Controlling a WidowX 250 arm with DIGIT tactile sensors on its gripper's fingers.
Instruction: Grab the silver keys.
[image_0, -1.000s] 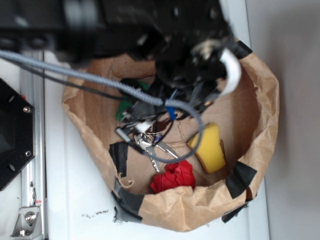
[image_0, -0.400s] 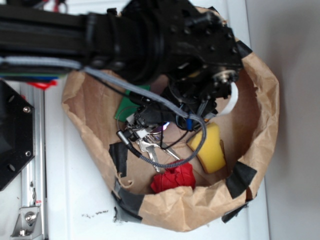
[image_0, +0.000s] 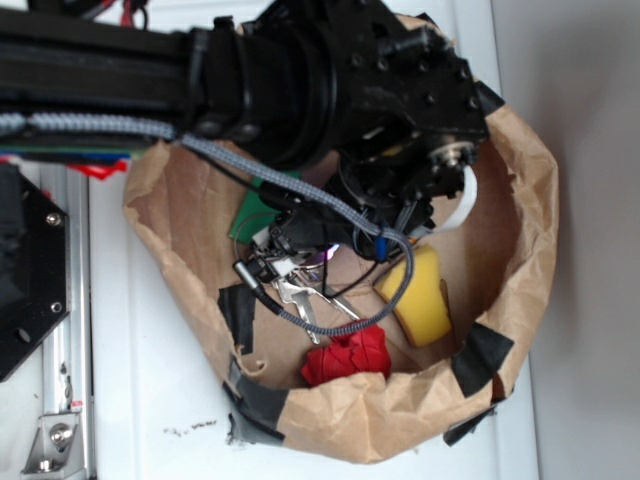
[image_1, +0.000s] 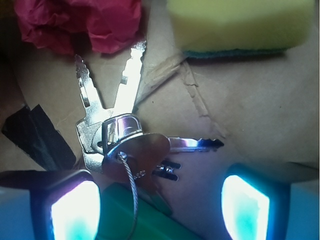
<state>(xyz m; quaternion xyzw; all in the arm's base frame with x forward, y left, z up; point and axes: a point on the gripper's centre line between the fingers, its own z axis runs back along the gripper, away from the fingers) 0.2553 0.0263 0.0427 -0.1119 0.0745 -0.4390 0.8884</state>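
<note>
My keys (image_1: 117, 132) are shiny silver, with one darker key (image_1: 167, 170) among them. The crumpled paper (image_1: 80, 22) is deep red, and the sponge (image_1: 240, 22) pale yellow with a teal-green underside. The block (image_1: 135, 222) is green. The bag (image_0: 520, 250) is plain brown, patched with black tape (image_0: 480, 360). My claw (image_1: 160, 205) pads (image_1: 75, 210) glow whitish cyan. The worktop (image_0: 150, 400) is white.

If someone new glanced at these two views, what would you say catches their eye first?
Probably the silver keys, fanned out shiny on the brown paper between the open gripper fingers in the wrist view. Next, the crumpled red paper above them and the yellow sponge to the right. From outside, the black arm fills the taped paper bag.
</note>
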